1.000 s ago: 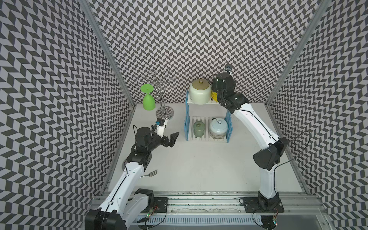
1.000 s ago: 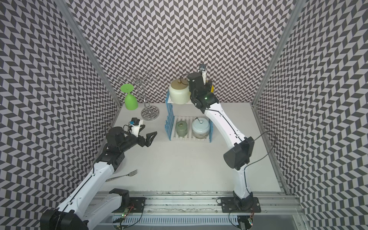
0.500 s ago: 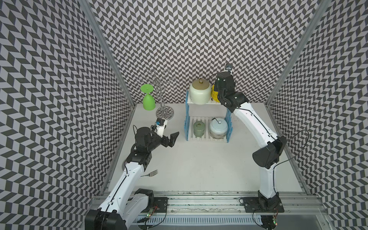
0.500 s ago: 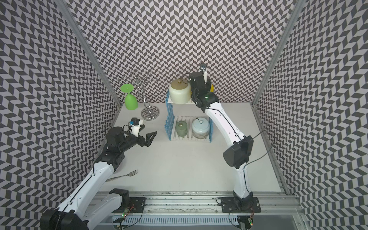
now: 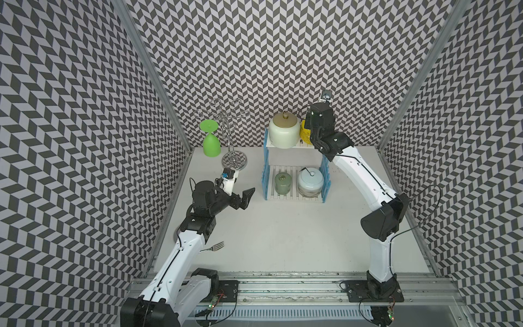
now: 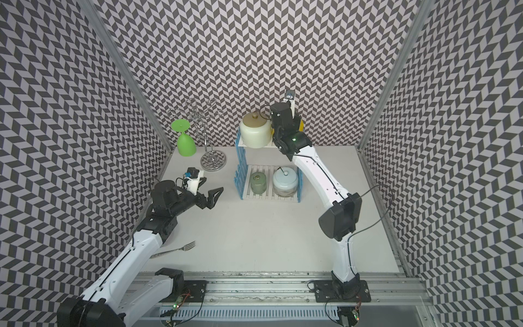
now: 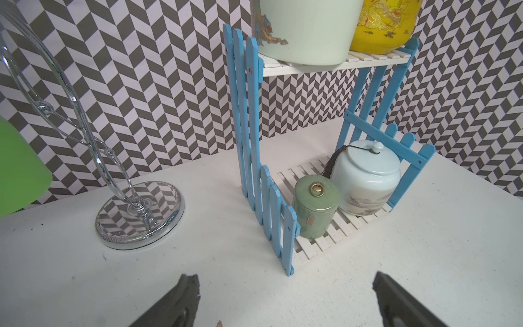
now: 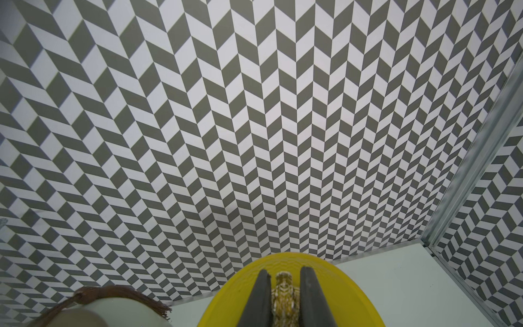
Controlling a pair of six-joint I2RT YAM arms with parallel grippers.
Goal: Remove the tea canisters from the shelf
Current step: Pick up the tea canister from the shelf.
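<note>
The right gripper [image 8: 285,271] stands over the top tier of the shelf [image 7: 249,113], its jaws drawn narrow and pressed on either side of the gold knob [image 8: 284,294] on the lid of the yellow canister [image 8: 339,291]. That canister sits at the right end of the top board, with the cream canister [image 5: 283,133] just beside it on the left. The grip looks centred on the knob, which is good, but a knob is a small, slippery hold and it belongs to the lid. The main risk is probably that the lid comes away alone, or the jar swings and slips. So the lift should go straight up and slowly, watching that the yellow body leaves the slats with the lid. If only the lid rises, it is better to lower it back and take the jar another way. Once clear, the move should go rightward and nearer, away from the cream canister, then down upright onto bare table [image 5: 283,240]. The green canister [image 5: 283,183] and blue canister [image 5: 310,182] stand side by side on the lower tier. The left gripper [image 7: 284,279] hangs wide open and empty over the table, left of the shelf and facing that tier, well placed to take the green one.
</note>
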